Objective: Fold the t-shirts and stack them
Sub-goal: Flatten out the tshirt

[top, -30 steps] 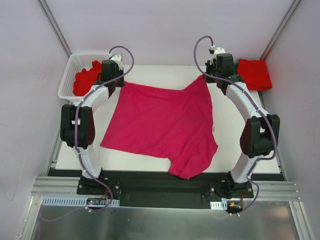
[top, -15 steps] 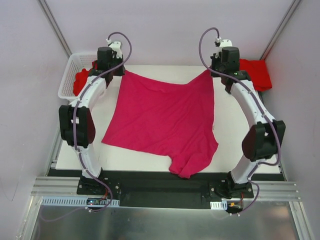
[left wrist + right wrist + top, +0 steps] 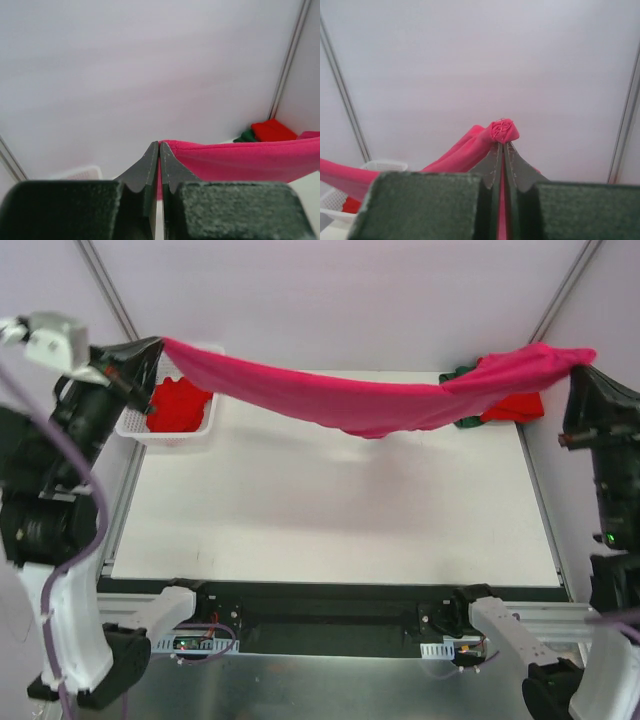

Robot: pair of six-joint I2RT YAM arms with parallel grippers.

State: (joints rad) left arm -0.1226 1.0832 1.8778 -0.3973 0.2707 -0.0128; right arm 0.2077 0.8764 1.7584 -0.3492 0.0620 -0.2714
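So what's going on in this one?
Both arms hold the magenta-pink t-shirt up in the air, stretched between them over the far side of the table. The left gripper is shut on one end and the right gripper on the other. The cloth sags in the middle and appears clear of the tabletop. A crumpled red t-shirt lies in the white basket at far left. A folded red t-shirt sits with a dark green t-shirt at far right.
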